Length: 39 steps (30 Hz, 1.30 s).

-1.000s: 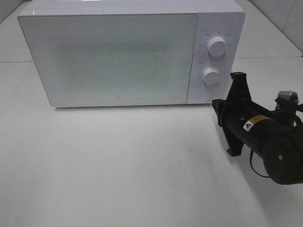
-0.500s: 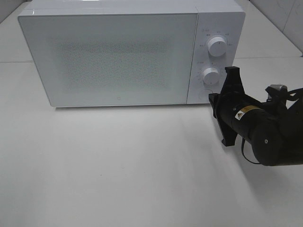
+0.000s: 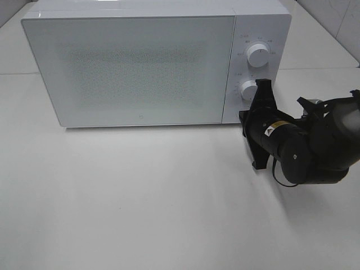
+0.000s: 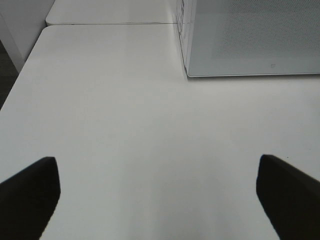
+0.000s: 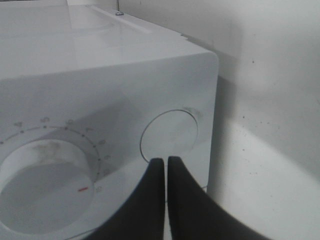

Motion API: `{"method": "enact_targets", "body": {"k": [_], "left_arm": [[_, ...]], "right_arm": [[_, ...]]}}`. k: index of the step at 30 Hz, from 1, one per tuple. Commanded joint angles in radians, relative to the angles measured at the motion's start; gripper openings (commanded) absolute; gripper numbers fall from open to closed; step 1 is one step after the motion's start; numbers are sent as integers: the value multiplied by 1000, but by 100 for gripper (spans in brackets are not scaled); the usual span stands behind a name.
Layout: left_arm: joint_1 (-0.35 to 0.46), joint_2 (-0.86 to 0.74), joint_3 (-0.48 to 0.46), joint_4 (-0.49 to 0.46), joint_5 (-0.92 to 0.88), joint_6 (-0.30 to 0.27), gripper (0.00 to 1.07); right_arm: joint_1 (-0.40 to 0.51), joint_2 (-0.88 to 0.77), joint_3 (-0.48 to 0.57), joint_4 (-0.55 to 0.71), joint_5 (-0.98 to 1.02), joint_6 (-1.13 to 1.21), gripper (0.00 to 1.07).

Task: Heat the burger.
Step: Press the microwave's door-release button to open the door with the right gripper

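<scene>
the burger is not seen in any view; whether it sits behind the closed door (image 3: 135,67) of the microwave (image 3: 264,17) cannot be told. the coming move is judged to turn on the round button (image 5: 169,136) at the foot of the control panel, under the lower dial (image 5: 45,175), taken to be the door release. it lies straight ahead of the right gripper (image 5: 166,162), whose jaws are pressed together into one point aimed at its lower rim, very near or just touching. the left gripper (image 4: 156,167) is held spread wide over the table (image 4: 150,100), well apart from the panel, so the right arm is the nearer.
</scene>
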Motion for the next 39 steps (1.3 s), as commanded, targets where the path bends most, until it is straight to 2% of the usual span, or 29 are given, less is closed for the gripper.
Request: {"method": "enact_targets", "body": {"k": [1, 10, 25, 39], "left_arm": [[2, -3, 4, -1, -6, -5, 100], [2, -3, 4, -1, -6, -5, 100], [2, -3, 4, -1, -6, -5, 100], [2, -3, 4, -1, -6, -5, 100]], "right_arm": [[-17, 4, -30, 27, 11, -28, 0], [-66, 4, -55, -5, 34, -37, 0], [-66, 39, -76, -24, 17, -20, 0], [-65, 39, -85, 15, -143, -34, 0]]}}
